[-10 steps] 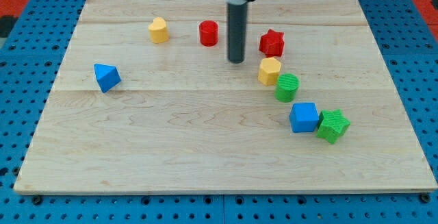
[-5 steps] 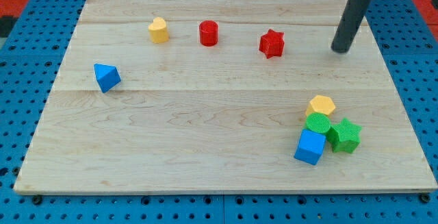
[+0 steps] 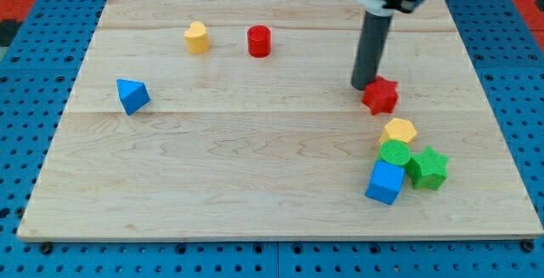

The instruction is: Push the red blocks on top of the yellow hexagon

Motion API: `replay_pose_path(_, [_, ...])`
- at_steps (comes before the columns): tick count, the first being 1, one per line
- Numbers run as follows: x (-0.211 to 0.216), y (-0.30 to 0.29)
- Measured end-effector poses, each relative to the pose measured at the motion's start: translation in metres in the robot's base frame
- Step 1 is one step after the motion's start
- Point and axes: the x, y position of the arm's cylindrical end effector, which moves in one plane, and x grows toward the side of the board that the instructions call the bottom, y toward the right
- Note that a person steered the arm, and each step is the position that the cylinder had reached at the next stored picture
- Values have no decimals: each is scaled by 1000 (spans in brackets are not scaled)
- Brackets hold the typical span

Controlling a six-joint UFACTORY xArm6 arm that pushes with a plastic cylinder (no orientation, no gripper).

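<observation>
Camera view: my tip (image 3: 364,86), plain rod w/ no pincer, touches red star block (image 3: 380,96) just above yellow hexagon block (image 3: 398,131); off-centre shove may skid star past hexagon; red cylinder block (image 3: 258,41) far up-left.

Lighting: bright, even and diffuse across your whole counter (image 3: 255,176); the pale wood grain reads clearly from edge to edge, with no glare patches.

Shadows: soft and short. You get only a faint dark fringe under each block, for example beneath the blue triangular block (image 3: 132,96) and the red star (image 3: 381,96).

Sharpness: static blocks are crisp. The rod is slightly soft along its sides, and its upper housing is cropped by the view's top. My tip (image 3: 366,86) is legible against the wood.

Distortion: counter edges converge toward the view's top, perspective only; no visible bowing.
</observation>
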Motion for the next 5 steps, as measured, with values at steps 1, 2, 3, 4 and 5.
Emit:
replay_pose_path(1, [41,0])
replay_pose_path(2, [-30,-37])
replay_pose_path(3, [-114,-79])
replay_pose_path(4, [-127,-184])
replay_pose_path(5, [-111,-224])
